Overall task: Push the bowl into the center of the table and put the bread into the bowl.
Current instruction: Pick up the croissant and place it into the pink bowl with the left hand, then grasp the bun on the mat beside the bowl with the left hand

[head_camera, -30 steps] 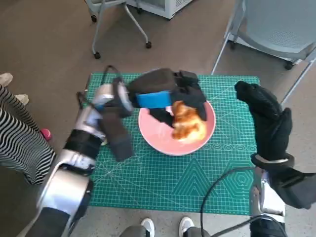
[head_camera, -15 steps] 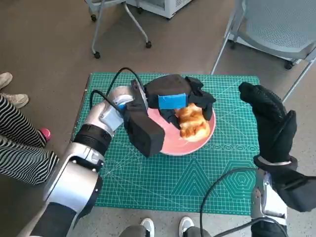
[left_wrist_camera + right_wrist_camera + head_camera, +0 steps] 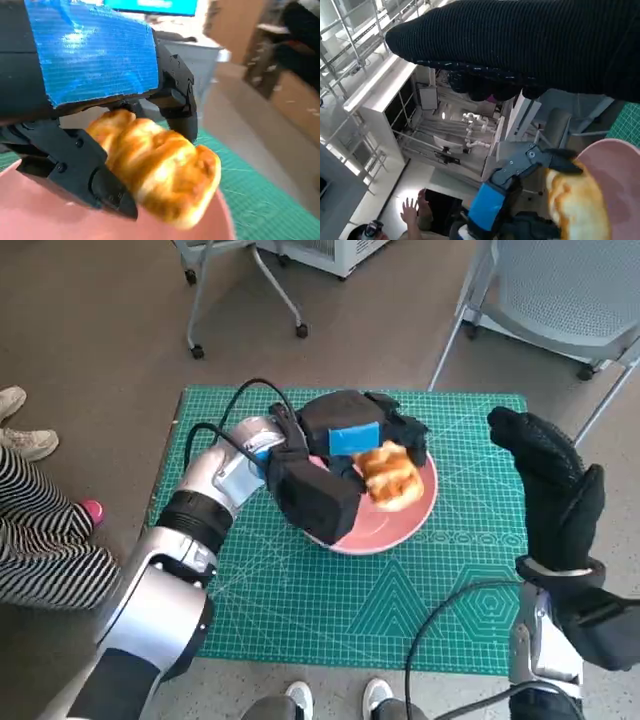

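Left hand [image 3: 352, 435] grips the bread [image 3: 388, 475] over the pink bowl [image 3: 385, 525] on the green mat [image 3: 300, 590]. Right hand [image 3: 548, 485] raised beside the bowl, fingers apart, holding nothing.

The left hand [image 3: 352, 430] lies over the far half of the bowl [image 3: 400, 523], with the bread [image 3: 388, 475] directly beneath its fingers [image 3: 75, 160], held above the bowl's interior. The bowl rests on the mat [image 3: 300, 610], extending from under this hand toward the robot. The right hand [image 3: 545, 480] stands well apart on the far side of the bowl from the left forearm [image 3: 215, 485], raised near the mat's edge and touching nothing.
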Controlling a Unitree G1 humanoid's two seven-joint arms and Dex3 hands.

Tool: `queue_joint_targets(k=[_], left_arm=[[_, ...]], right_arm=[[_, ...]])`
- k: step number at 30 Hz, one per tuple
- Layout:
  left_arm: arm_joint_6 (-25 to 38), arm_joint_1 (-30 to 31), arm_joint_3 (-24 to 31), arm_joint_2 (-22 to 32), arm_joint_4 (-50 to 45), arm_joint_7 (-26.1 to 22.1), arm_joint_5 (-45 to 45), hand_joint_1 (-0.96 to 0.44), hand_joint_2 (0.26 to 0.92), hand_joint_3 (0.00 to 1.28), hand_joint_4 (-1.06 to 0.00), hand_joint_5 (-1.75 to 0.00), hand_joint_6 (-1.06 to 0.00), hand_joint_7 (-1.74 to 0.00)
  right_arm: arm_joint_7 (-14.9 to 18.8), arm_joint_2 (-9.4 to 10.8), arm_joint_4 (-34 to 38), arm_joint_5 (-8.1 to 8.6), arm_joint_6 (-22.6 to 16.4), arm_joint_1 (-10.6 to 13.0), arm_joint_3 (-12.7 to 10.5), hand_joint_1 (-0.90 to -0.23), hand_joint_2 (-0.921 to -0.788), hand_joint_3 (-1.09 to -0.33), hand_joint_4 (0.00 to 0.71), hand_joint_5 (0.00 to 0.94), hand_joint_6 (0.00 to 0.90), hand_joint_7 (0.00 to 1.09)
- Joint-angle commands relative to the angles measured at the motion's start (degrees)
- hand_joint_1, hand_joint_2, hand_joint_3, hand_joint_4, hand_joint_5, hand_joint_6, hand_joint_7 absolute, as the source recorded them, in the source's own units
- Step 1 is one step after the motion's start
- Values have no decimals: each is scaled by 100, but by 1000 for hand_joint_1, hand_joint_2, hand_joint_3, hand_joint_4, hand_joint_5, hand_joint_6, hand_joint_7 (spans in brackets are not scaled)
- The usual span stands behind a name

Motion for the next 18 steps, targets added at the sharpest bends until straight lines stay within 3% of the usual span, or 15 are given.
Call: queue_joint_targets(k=[1,18], left_arm=[[84,-86,-10,95,-62,95,21,-202,840,9,-157,-14,-309,-109],[-335,8,662,1001,-519,-929,-829,-216,788,0,-160,-8,-336,-48]], right_arm=[[-77,-3,6,-78,53,119,19,-674,-921,-705,222,2,105,556],[-137,77,6,-93,50,125,141,-682,-921,-706,220,1,106,551]])
